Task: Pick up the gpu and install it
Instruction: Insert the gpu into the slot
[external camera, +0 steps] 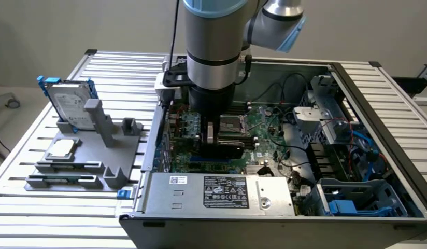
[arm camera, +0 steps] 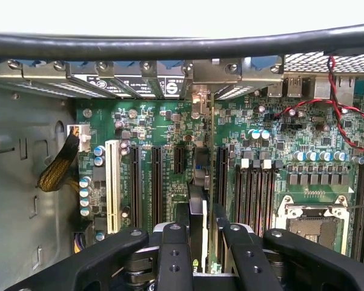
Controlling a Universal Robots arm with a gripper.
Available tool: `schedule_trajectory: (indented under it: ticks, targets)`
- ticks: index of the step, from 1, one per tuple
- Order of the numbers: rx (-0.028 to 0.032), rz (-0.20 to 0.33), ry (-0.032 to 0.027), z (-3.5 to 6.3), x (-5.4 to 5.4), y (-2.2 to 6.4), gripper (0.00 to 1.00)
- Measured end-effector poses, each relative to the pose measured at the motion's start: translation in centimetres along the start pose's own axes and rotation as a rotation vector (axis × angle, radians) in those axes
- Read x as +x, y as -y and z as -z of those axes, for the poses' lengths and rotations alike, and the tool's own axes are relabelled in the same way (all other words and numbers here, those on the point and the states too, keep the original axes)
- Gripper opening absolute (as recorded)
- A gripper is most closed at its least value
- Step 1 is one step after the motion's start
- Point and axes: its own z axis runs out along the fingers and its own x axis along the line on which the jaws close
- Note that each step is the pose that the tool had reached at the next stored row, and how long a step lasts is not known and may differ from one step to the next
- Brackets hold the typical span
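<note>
The gpu stands on edge between my fingers, its metal bracket end up against the case's rear slot openings. My gripper is shut on it. The card runs along the black expansion slots of the green motherboard; I cannot tell whether it touches a slot. In the exterior view my gripper reaches down inside the open computer case, with the dark gpu low over the motherboard.
A silver hard drive with blue rails and a small square CPU chip sit on a grey fixture at the exterior view's left. The power supply, a drive cage, red wires and the CPU socket crowd the case.
</note>
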Motion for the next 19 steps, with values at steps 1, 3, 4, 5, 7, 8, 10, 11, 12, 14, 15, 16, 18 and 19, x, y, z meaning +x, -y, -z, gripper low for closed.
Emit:
schedule_trajectory:
  ticks: [1, 3, 4, 5, 7, 8, 10, 11, 12, 14, 15, 16, 18, 19]
  targets:
    - [0.0, 0.0, -0.0001, 0.0, 0.0, 0.0, 0.26]
    - [0.0, 0.001, -0.0002, 0.0, 0.0, 0.0, 0.26]
    - [0.0, 0.001, -0.0002, 0.0, 0.0, 0.0, 0.26]
    - [-0.0001, 0.001, -0.0003, 0.0, 0.0, 0.0, 0.26]
    - [-0.0001, 0.002, -0.0004, -0.01, 0.0, 0.0, 0.26]
    - [-0.0001, 0.002, -0.0004, -0.02, 0.0, 0.0, 0.26]
    - [-0.0001, 0.003, -0.0002, -0.05, 0.0, 0.0, 0.26]
    - [-0.0001, 0.003, -0.0002, -0.08, 0.0, 0.0, 0.26]
    - [-0.0001, 0.003, -0.0002, -0.11, 0.01, 0.0, 0.26]
    - [-0.0001, 0.003, -0.0003, -0.16, 0.01, 0.0, 0.26]
    - [-0.0002, 0.004, -0.0003, -0.19, 0.01, 0.0, 0.26]
    - [-0.0002, 0.004, -0.0003, -0.21, 0.01, 0.0, 0.26]
    - [-0.0002, 0.004, -0.0003, -0.27, 0.02, 0.0, 0.26]
    - [-0.0002, 0.004, -0.0003, -0.28, 0.02, -0.01, 0.26]
